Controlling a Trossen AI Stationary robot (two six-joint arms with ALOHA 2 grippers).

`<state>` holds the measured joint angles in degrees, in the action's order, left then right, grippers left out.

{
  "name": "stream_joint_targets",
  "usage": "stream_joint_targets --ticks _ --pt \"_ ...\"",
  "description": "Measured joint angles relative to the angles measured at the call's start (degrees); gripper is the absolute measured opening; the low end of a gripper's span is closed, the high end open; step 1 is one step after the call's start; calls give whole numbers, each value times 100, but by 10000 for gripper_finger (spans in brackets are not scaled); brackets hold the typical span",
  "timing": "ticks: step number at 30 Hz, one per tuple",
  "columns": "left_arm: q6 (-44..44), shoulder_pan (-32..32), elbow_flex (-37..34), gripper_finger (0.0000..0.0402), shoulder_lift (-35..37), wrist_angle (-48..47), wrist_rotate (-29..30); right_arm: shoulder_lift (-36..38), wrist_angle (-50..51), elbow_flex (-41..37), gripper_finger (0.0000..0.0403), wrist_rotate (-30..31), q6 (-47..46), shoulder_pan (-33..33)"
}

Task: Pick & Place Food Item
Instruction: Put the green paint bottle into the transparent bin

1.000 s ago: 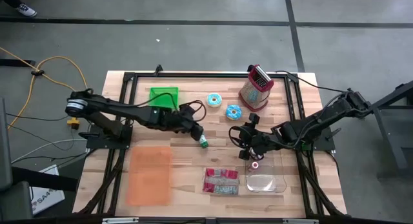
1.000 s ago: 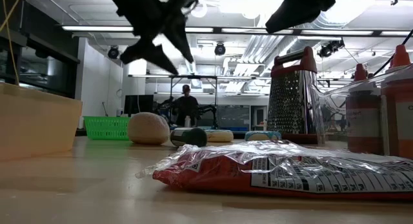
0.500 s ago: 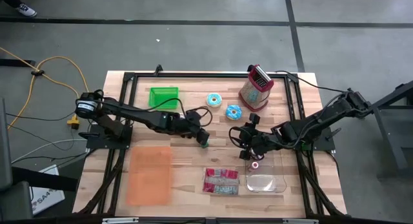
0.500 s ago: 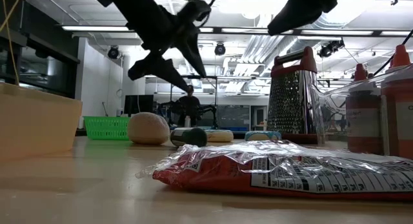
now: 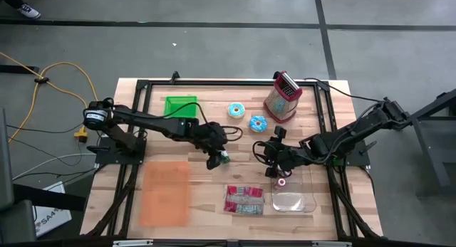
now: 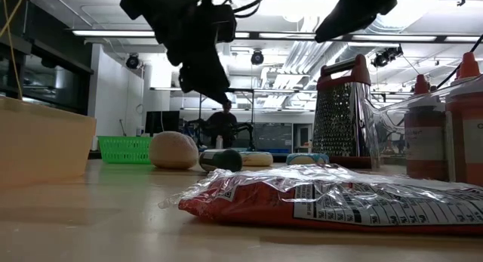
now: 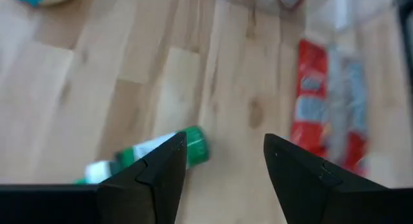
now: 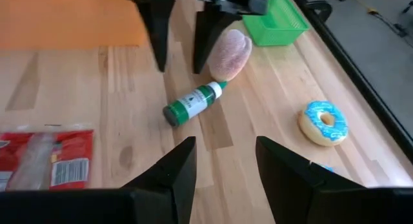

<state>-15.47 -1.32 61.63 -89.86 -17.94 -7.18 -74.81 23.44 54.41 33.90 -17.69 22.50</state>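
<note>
The green-capped bottle [image 8: 192,102], which I took to be the food item meant, lay on its side on the bare wood near the table's middle, untouched. The left gripper [image 7: 224,143] hung over it with its fingers [image 7: 161,169] spread apart and nothing between them. In its own wrist view the bottle's green base showed just inside one finger, so the gap was not yet centred on it. Over the last second this gripper had turned but still pointed at a clear slant towards the bottle. The bottle itself had not shifted in the low view. That suggested the reach was ending and that lining up and descending were what remained; no grasp had begun. The right gripper [image 5: 273,167] waited, open and empty, near the clear container [image 5: 293,201], unchanged. Farther out lay a pale roll [image 8: 230,53] just beyond the bottle, the green basket [image 8: 281,17], and the red snack packet [image 5: 244,199]. From above, the left arm hid the roll and most of the bottle. The left wrist picture was smeared, and a finger cut off the bottle's pale end. Where the item should go could not be told.
</note>
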Motion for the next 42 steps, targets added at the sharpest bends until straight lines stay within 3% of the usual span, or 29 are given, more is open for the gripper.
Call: stream_joint_targets --ticks 7,19,28,32,38,42 --pt "1527 251 0 199 0 -640 17 0 0 0 149 -245 0 0" --pt "3205 3 300 199 2 -1201 1225 0 -4 0 149 -261 -222 0" --pt "3642 -535 396 199 2 -1179 1235 0 -4 0 149 -259 -474 0" --pt "4093 -705 397 199 -28 -1148 1590 0 -2 0 149 -259 -475 0" --pt "4674 -765 556 199 -425 -1064 1910 2 38 0 149 -259 -476 0" --pt "4841 -789 1040 199 -870 -1570 1937 2 99 0 149 -257 -490 0"
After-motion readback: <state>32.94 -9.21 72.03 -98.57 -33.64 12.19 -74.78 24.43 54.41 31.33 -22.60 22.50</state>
